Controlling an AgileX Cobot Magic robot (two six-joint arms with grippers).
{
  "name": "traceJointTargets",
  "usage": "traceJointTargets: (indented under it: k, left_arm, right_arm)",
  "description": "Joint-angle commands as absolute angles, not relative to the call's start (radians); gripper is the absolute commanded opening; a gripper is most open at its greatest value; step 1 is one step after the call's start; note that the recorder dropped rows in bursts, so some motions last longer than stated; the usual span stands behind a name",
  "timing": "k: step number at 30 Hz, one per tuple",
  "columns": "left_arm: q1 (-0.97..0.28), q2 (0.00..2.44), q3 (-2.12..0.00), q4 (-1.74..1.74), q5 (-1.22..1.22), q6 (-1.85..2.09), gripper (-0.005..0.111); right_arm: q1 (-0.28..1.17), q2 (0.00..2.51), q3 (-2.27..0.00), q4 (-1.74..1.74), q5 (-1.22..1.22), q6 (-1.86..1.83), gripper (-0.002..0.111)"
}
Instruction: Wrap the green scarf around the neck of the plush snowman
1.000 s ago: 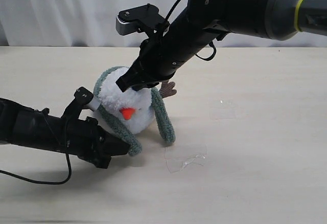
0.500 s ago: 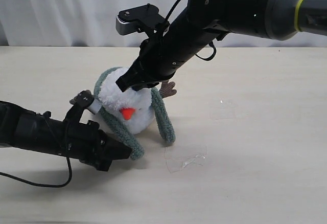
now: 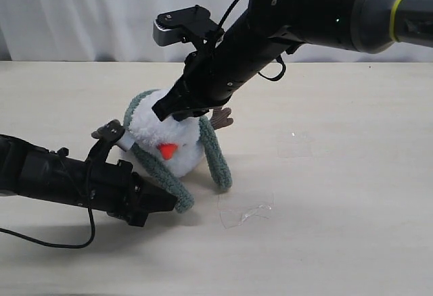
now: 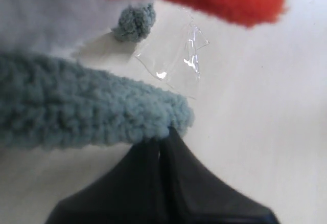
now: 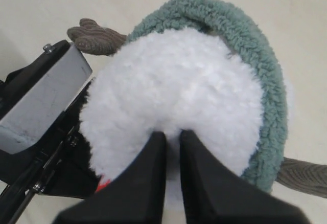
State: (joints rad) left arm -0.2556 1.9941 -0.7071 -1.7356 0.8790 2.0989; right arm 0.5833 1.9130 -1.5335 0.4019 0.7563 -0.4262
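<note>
The plush snowman [image 3: 177, 137] is sitting near the middle of the pale table [image 3: 352, 174], tilting forward with its orange nose [image 3: 168, 150] pointing toward 6 o'clock in the exterior view. The green scarf [image 3: 215, 157] is looping over the back of the toy, one end hanging down at 4 o'clock of the white body and the other trailing out toward 6 o'clock. Whether the loop is sitting exactly in the neck cannot be told, since fluff and the arm are covering that narrowing. The left gripper [image 3: 170, 205] is reaching in low from 8 o'clock, and in the left wrist view its dark fingers [image 4: 176, 155] are pressing together on the rounded tip of that trailing scarf end [image 4: 87, 106]. The right gripper [image 3: 170, 112] is coming down from 1 o'clock onto the top of the toy; in the right wrist view its fingers [image 5: 196, 157] are standing nearly together, with a small gap between them over the white fluff [image 5: 173, 91]. A brown twig arm [image 3: 222, 117] is sticking out at 2 o'clock of the snowman. A scrap of clear film [image 3: 245, 211] is lying flat on the table at 5 o'clock of the toy, just beside the hanging scarf end.
</note>
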Motion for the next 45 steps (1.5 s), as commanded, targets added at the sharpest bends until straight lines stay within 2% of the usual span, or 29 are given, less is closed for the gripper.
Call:
traceJointTargets:
  k: [1, 5, 8, 19, 26, 30, 35, 45]
  left_arm:
    - [-0.257, 1.996, -0.712, -1.744, 0.873, 2.095, 0.0]
    - [-0.257, 1.996, -0.712, -1.744, 0.866, 2.095, 0.0]
    - [-0.257, 1.996, -0.712, -1.744, 0.858, 2.095, 0.0]
    - [-0.257, 1.996, -0.712, -1.744, 0.858, 2.095, 0.0]
    - [-0.257, 1.996, -0.712, -1.744, 0.858, 2.095, 0.0]
    - [-0.257, 1.996, -0.712, -1.744, 0.858, 2.095, 0.0]
    - [-0.257, 1.996, -0.712, -1.744, 0.861, 2.095, 0.0]
    - [-0.257, 1.996, -0.712, -1.744, 0.861, 2.095, 0.0]
  right_arm:
    - [0.585, 1.921, -1.532, 0.402, 0.767, -0.422, 0.034]
    - [0.585, 1.921, -1.534, 0.402, 0.777, -0.422, 0.062]
    - [0.585, 1.907, -1.534, 0.402, 0.774, -0.422, 0.068]
    - [0.583, 1.796, -1.534, 0.209, 0.842, -0.202, 0.068]
    - [0.488, 1.787, -1.473, 0.141, 0.989, -0.158, 0.068]
    - [0.445, 1.787, -1.337, 0.152, 0.816, -0.214, 0.068]
    - [0.457, 1.795, -1.206, 0.31, 0.592, -0.5, 0.068]
    - [0.457, 1.927, -1.185, 0.518, 0.496, -0.703, 0.068]
